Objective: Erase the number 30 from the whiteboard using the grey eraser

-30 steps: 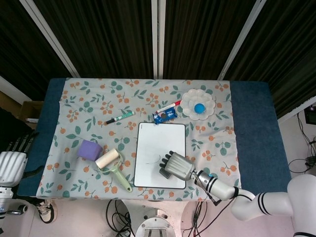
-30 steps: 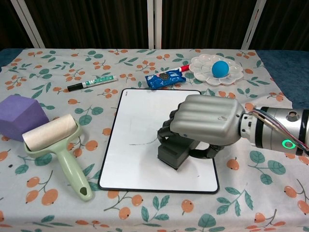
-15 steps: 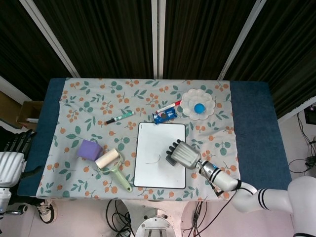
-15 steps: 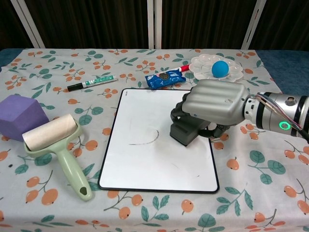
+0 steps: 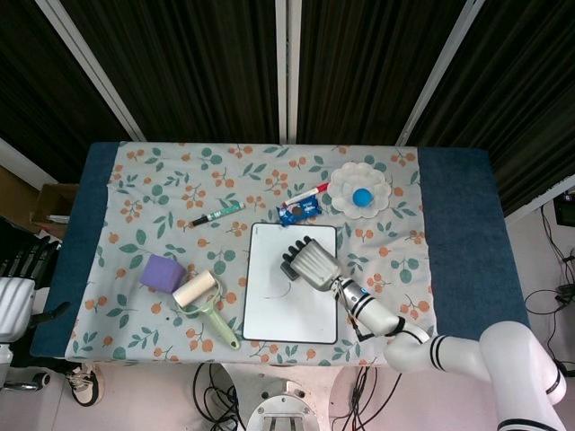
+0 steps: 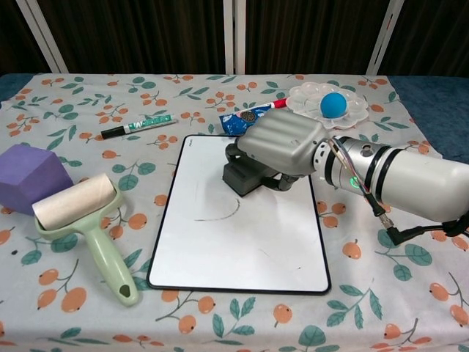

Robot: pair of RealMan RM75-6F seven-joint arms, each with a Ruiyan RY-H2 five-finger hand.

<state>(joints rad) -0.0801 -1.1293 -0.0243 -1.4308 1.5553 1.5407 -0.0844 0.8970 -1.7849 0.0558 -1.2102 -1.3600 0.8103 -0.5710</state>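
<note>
**Eraser pressed to the upper half of the board**

My right hand (image 6: pixel 282 139) is clamped over the grey eraser (image 6: pixel 244 178), fingers curled down its far side, the block tucked under the palm and poking out toward the left. The eraser sits flat on the whiteboard (image 6: pixel 242 242), up in the board's upper middle, and I can see it from the head view too, right hand (image 5: pixel 312 262) covering most of the eraser (image 5: pixel 289 268). Just below and left of the eraser a thin curved stroke (image 6: pixel 218 215) is on the white surface, close to the block but not touching it. A few fainter marks lie lower on the board; I can't read any digits.

Beyond the board's top edge: a blue wrapper (image 6: pixel 248 118), a red pen (image 6: pixel 279 102), and a white palette dish (image 6: pixel 352 114) holding a blue ball (image 6: pixel 333 104). Off to the left, a green marker (image 6: pixel 140 126), a lint roller (image 6: pixel 88 220), a purple block (image 6: pixel 29 174).

My left hand (image 5: pixel 18 292) hangs off the table's left edge, its fingers spread open.
</note>
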